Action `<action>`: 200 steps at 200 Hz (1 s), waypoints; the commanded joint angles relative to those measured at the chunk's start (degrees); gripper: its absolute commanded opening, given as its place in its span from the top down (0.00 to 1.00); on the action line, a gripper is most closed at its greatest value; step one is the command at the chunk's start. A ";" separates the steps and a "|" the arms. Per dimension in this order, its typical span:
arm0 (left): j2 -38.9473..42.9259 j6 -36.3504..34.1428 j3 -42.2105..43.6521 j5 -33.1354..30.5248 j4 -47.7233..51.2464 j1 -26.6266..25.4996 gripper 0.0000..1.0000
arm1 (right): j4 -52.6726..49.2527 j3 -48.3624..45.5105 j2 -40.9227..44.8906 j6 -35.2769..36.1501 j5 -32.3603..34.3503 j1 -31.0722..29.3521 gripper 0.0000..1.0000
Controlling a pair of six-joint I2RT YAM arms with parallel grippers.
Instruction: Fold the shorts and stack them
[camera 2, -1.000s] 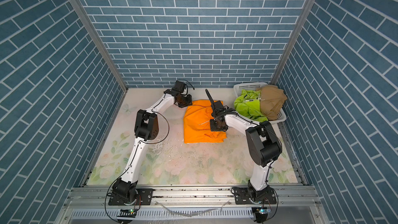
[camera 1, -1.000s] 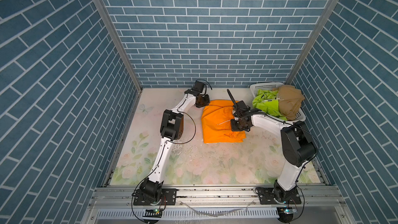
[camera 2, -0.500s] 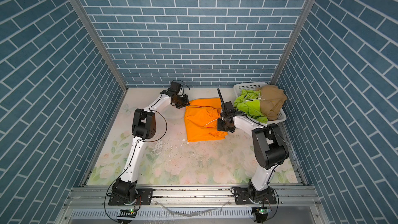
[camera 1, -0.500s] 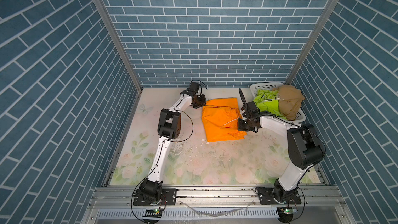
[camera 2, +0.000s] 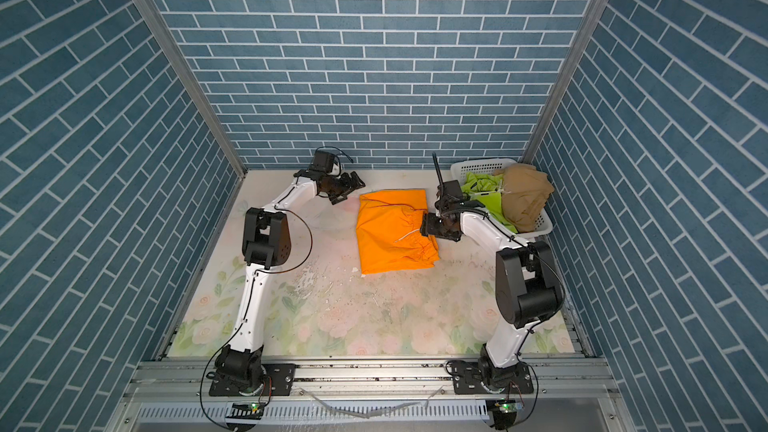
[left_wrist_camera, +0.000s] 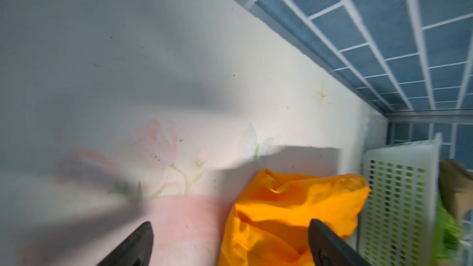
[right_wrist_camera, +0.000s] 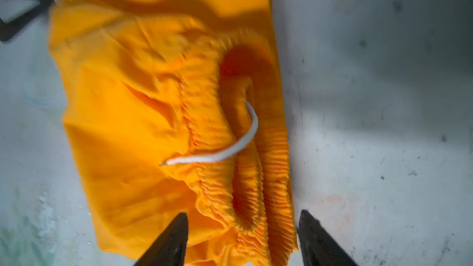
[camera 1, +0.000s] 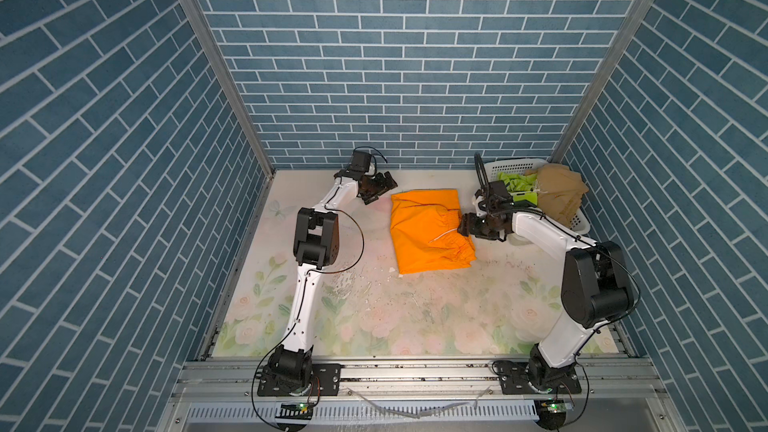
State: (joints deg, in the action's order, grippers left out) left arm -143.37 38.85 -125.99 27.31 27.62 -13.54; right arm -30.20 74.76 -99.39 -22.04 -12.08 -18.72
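While jaws gape, orange shorts (camera 1: 424, 238) seem folded.

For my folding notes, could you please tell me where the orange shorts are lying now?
In both top views the orange shorts lie on the table, at its far middle, just left of the white basket.

orange shorts (camera 1: 428, 234): matt cloth, finely ribbed elastic waist, smooth white cord (right_wrist_camera: 217, 155). basket (camera 1: 515, 167): white perforated plastic, slight sheen. table (camera 1: 374, 309): smooth floral-print sheet, scuffed, flaking. front rail (camera 1: 415, 372): bare matt metal.
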 commanded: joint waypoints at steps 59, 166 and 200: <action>21.29 13.89 33.05 8.77 -25.88 -2.79 0.00 | -1.73 18.10 -16.72 -0.50 -5.69 0.17 0.26; 6.22 11.26 14.14 6.07 -16.54 -4.57 0.00 | 3.42 26.00 -22.79 -4.59 -10.15 0.48 0.99; 1.68 10.13 9.03 2.88 -11.86 -3.77 0.01 | 5.24 26.71 -24.41 -4.67 -10.78 1.62 1.00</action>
State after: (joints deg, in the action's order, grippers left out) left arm -138.96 50.19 -114.98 32.97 11.20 -17.89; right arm -27.20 100.03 -121.64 -26.63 -21.23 -18.17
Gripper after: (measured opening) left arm 0.995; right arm 0.057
